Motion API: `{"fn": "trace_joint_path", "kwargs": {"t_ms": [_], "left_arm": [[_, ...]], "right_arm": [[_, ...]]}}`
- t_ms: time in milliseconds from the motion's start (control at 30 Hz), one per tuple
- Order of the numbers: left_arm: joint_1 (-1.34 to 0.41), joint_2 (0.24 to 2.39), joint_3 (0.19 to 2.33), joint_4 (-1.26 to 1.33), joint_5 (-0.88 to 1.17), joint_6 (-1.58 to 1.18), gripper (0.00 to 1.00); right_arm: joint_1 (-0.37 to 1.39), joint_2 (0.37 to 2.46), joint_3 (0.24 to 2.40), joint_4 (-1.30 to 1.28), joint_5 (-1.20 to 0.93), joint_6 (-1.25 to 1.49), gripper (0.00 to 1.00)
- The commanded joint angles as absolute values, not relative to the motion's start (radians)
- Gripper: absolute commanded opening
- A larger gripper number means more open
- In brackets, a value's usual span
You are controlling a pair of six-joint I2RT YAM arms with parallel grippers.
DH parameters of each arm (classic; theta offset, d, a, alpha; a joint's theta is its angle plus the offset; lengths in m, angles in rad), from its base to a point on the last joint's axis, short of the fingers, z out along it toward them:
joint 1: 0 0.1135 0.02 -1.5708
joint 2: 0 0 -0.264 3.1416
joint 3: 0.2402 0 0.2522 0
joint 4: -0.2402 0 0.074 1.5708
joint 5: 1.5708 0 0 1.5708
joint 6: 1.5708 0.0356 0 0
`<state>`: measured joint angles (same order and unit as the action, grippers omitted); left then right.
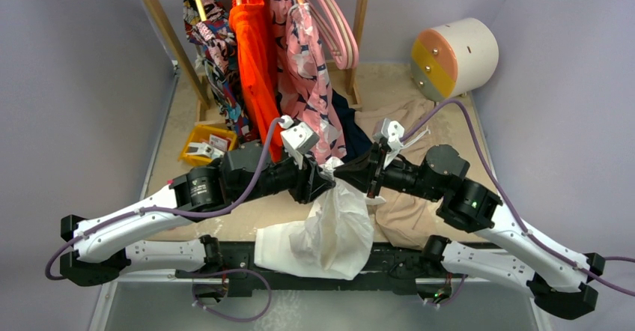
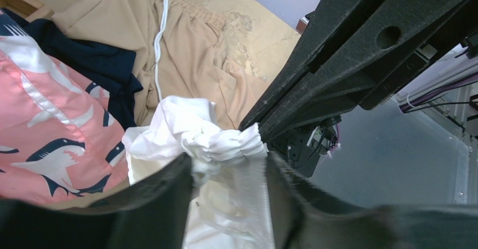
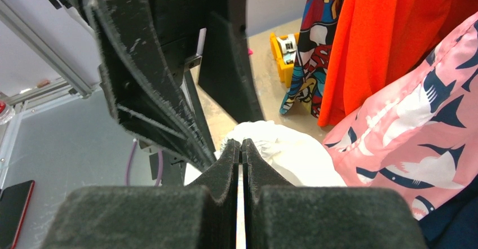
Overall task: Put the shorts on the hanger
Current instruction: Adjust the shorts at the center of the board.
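Observation:
The white shorts [image 1: 333, 230] hang over the table's near edge, lifted by their gathered waistband [image 2: 220, 142]. My left gripper [image 1: 323, 180] has its jaws partly apart, still closing around a thick bunch of waistband [image 2: 228, 161]. My right gripper [image 1: 346, 172] faces it tip to tip, its jaws pressed together on a thin fold of the white fabric [image 3: 243, 143]. The shorts also show in the right wrist view [image 3: 293, 153]. Pink hangers [image 1: 341, 35] hang on the rack at the back, well away from both grippers.
A tan garment [image 1: 408, 215] lies under and right of the right arm. A pink shark-print garment [image 1: 307, 84], an orange one [image 1: 254, 54] and a patterned one hang on the wooden rack [image 1: 168, 35]. A yellow bin [image 1: 206, 144] sits left and a cylinder [image 1: 453, 58] back right.

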<state>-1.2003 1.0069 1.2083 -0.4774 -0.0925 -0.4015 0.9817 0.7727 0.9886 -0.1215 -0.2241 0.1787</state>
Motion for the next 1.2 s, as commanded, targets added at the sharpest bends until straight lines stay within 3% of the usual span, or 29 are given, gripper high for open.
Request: {"fn": "trace_joint_path", "kwargs": {"t_ms": [0, 167, 367, 533, 633, 867, 1167], "left_arm": [[-1.203, 0.999, 1.233, -0.462, -0.152, -0.387, 0.3], [-1.203, 0.984, 1.228, -0.462, -0.174, -0.382, 0.01], [-1.203, 0.959, 1.22, -0.453, -0.21, -0.381, 0.0], [-1.204, 0.91, 1.216, -0.442, -0.327, -0.387, 0.0], [-1.203, 0.859, 1.206, -0.425, -0.421, -0.402, 0.0], [-1.203, 0.761, 1.188, -0.402, -0.701, -0.489, 0.0], [-1.203, 0.753, 1.172, -0.345, -0.754, -0.505, 0.0]], "right_arm": [[0.982, 0.77, 1.002, -0.059, -0.215, 0.182, 0.0], [0.982, 0.773, 1.003, -0.063, -0.214, 0.184, 0.0], [0.982, 0.799, 1.029, -0.053, -0.198, 0.194, 0.01], [0.982, 0.796, 1.043, -0.112, -0.181, 0.209, 0.57], [0.982, 0.752, 1.021, -0.133, -0.179, 0.241, 0.68], [0.982, 0.712, 0.93, -0.118, -0.22, 0.329, 0.67], [0.987, 0.813, 0.709, 0.232, -0.389, 0.552, 0.6]]}}
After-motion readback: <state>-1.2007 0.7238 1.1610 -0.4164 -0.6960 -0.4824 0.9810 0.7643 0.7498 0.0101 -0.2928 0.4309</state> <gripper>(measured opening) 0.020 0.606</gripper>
